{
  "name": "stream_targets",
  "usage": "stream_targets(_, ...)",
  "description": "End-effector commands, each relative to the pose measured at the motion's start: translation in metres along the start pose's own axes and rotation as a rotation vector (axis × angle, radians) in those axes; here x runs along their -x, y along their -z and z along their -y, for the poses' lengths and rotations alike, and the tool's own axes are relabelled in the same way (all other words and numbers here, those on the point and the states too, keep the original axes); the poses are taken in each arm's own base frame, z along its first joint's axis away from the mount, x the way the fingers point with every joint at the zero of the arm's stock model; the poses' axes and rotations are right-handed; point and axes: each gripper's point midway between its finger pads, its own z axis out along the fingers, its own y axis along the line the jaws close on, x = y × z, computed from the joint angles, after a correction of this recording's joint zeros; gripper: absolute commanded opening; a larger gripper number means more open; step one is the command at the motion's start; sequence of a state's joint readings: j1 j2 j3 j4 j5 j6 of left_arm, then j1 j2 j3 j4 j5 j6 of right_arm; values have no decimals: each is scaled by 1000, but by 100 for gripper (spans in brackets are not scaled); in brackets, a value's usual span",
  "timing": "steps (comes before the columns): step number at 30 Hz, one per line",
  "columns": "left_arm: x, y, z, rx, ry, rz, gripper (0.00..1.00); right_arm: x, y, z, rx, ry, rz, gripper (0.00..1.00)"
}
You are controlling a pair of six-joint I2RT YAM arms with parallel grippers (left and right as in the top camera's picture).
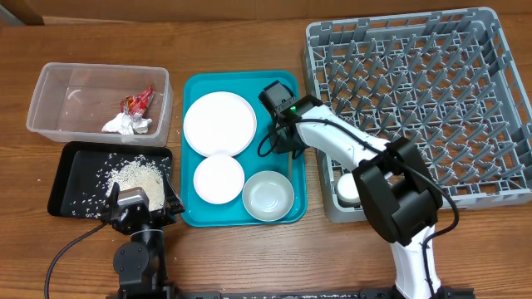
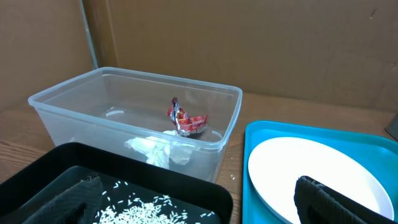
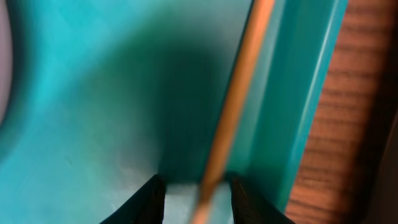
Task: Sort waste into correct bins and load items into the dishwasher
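Observation:
My right gripper is low over the right side of the teal tray. In the right wrist view a wooden chopstick runs between the gripper's fingers, with gaps on both sides. A large plate, a small plate and a bowl sit in that tray. The clear tub holds the red wrapper and white tissue. Rice lies in the black tray. My left gripper hangs wide open above that tray's near right corner, holding nothing.
The grey dish rack fills the right side, its pegs mostly bare. A small white cup shows at its near left corner, partly under my right arm. Bare wood lies between the tub and the teal tray.

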State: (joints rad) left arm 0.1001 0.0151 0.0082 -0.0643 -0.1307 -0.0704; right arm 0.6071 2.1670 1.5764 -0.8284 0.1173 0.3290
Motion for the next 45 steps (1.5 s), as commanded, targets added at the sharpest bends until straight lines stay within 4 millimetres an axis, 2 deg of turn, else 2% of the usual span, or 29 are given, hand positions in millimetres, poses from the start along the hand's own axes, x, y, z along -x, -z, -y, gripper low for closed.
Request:
stream_targets(1,1,0,-1,6,-17,8,100,-16,-19,-4,19,-22,-69,36)
stream_targets(2,1,0,-1,6,-17,8,100,-17,-16,-13,67,-22,-86,33)
stream_targets(3,1,0,-1,6,-17,8,100,-18,-15,-17,84,-21,-94,32)
stream_targets(5,1,0,-1,6,-17,8,100,-20,-14,-22,104,-18,-102,25)
stream_targets(8,1,0,-1,6,-17,8,100,-19,-14,-23,103,-29,-100,4)
stream_targets(10,1,0,-1,6,-17,8,100,-16,-11,-22,105,-44,-97,4)
stream_targets(13,1,0,-1,6,-17,8,100,1,12,-21,117,-58,-64,4)
stream_targets(15,1,0,-1,6,-17,8,100,19,41,-23,140,-45,-8,4)
stream_targets(16,1,0,-1,6,-17,8,100,41,76,-23,158,-36,67,4)
stream_targets(17,1,0,-1,6,-17,8,100,49,91,-20,157,-38,102,4)
stream_targets(21,1,0,-1,6,-17,8,100,81,160,3,150,-67,243,4)
stream_targets(24,1,0,-1,6,-17,8,100,93,200,30,149,-58,329,4)
stream_targets(26,1,0,-1,6,-17,8,100,95,209,51,125,-35,345,4)
stream_targets(28,1,0,-1,6,-17,8,100,88,203,75,82,12,303,4)
stream_targets(31,1,0,-1,6,-17,8,100,76,178,95,47,23,218,4)
stream_targets(33,1,0,-1,6,-17,8,100,67,153,108,29,13,155,4)
stream_targets(35,1,0,-1,6,-17,8,100,46,109,116,11,27,45,4)
stream_targets(36,1,0,-1,6,-17,8,100,37,94,114,16,27,8,4)
stream_targets(39,1,0,-1,6,-17,8,100,35,88,108,35,33,0,4)
stream_targets(40,1,0,-1,6,-17,8,100,36,88,106,39,35,4,9)
stream_targets(42,1,0,-1,6,-17,8,100,37,91,104,41,37,13,38)
stream_targets(45,1,0,-1,6,-17,8,100,40,106,100,50,2,35,47)
